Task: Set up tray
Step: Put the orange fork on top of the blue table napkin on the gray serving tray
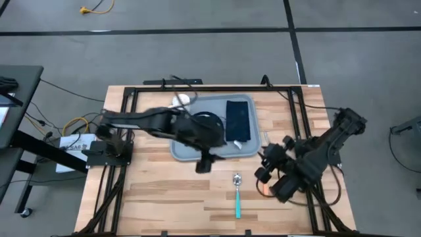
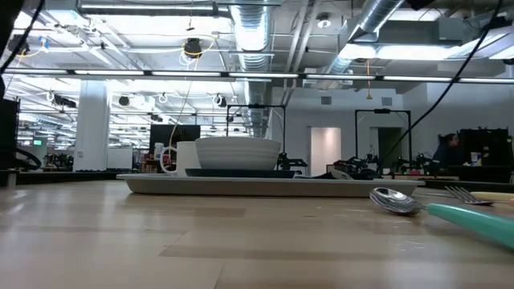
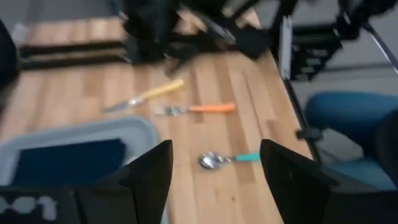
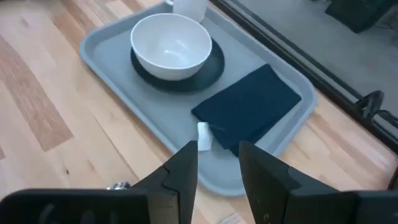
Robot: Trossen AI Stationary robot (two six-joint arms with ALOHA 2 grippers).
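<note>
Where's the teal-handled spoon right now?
In the high view, the teal-handled spoon lies on the bare table in front of the tray, between the left gripper and the right gripper.

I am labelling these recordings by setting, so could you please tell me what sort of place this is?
Most likely a large open lab or workshop. The low view shows exposed ceiling ducts and long strip lights beyond the wooden table, and the high view shows a bare grey floor with cables.

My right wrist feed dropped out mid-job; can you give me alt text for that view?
A grey-blue tray on the wooden table holds a white bowl on a dark plate, with a navy napkin beside them. The right gripper hangs above the tray's near rim, fingers slightly apart and empty.
</note>
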